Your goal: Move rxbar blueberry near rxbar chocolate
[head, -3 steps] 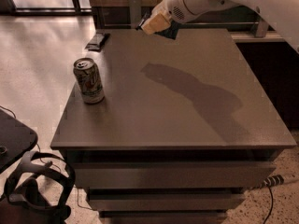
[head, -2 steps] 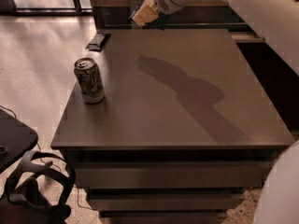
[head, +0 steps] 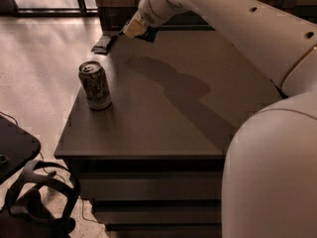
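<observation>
My gripper point(head: 137, 29) hangs over the table's far left part, at the end of the white arm that reaches in from the lower right. It is shut on the rxbar blueberry point(head: 149, 34), a dark blue wrapper that is mostly hidden behind the tan fingers point(head: 132, 29) and held a little above the table. The rxbar chocolate point(head: 105, 43), a flat black-brown wrapper, lies on the table's far left corner, just left of and below the gripper.
A drink can point(head: 95, 85) stands upright near the left edge of the dark table point(head: 148, 128). My arm's white body fills the right side of the view. A black tabletop point(head: 15, 150) and a headset with a head strap are at left.
My gripper has moved left along the far side of the table with the blue wrapper in it, closer to the black-brown wrapper. The can has not moved.
</observation>
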Robot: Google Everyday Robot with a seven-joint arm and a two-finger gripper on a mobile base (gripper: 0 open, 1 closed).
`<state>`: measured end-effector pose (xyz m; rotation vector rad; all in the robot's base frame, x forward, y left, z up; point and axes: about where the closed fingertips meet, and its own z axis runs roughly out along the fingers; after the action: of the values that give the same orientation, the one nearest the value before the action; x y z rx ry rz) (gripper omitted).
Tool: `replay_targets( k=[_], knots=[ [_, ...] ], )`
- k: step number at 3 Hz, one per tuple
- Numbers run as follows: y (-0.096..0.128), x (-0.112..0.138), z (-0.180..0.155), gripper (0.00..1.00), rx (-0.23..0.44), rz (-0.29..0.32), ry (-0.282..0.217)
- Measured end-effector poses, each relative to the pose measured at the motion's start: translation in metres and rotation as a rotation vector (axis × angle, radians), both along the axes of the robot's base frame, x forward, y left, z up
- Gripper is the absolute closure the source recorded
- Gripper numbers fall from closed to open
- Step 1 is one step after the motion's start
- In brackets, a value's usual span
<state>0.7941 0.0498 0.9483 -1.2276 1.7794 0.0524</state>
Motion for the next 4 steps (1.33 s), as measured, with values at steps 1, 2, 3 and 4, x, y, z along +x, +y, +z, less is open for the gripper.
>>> replay_targets(
  k=[1, 2, 3, 4],
  knots=[
    [0.0169, 0.008, -0.0138, 0.97, 0.023, 0.024, 0.001],
    [0.0181, 0.0072, -0.0149, 0.67, 0.021, 0.025, 0.004],
    [0.0197, 0.0072, -0.0165, 0.44, 0.02, 0.027, 0.006],
    [0.0217, 0.0071, -0.0183, 0.21, 0.019, 0.03, 0.008]
  ],
)
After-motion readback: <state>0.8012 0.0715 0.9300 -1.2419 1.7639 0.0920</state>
